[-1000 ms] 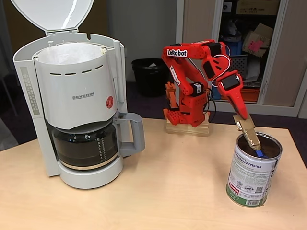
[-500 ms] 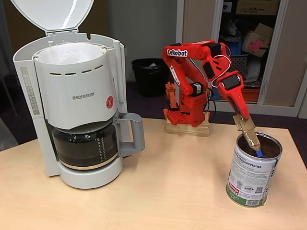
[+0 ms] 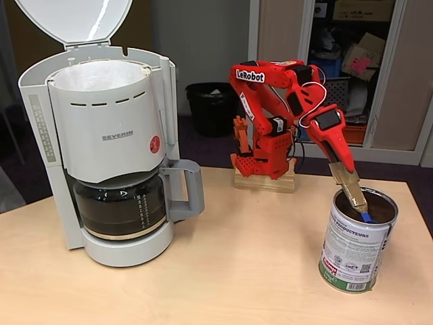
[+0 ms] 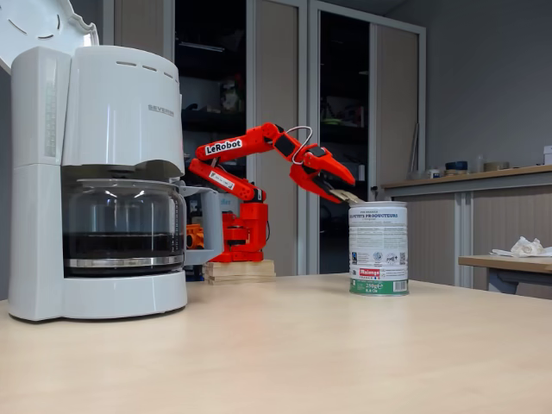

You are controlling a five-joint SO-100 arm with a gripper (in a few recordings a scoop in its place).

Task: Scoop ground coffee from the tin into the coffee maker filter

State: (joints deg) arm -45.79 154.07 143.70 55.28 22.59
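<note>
tin [image 3: 356,245]: shiny metal, paper label | coffee maker [image 3: 108,142]: smooth plastic | table [image 3: 223,271]: matt wood

- Your arm [image 3: 270,115] is bright red-orange; its upper link carries a white "LeRobot" label in black letters.
- The gripper [image 3: 353,193] you steer ends in red fingers.
- The scoop [image 3: 366,217] shows blue.
- The tin [image 3: 355,247] is shiny silver metal; its label is white with blue lettering, a green band at the base and a small red patch.
- The ground coffee [image 3: 382,211] is dark brown.
- The coffee maker [image 3: 108,135] is light grey, with grey "SEVERIN" lettering and a red round sticker.
- The coffee maker filter [image 3: 101,73] is white.
- The carafe [image 3: 122,206] is clear glass with dark content and a grey handle.
- The table [image 3: 216,284] is pale wood grain.
- The waste bin [image 3: 211,107] is black.
</note>
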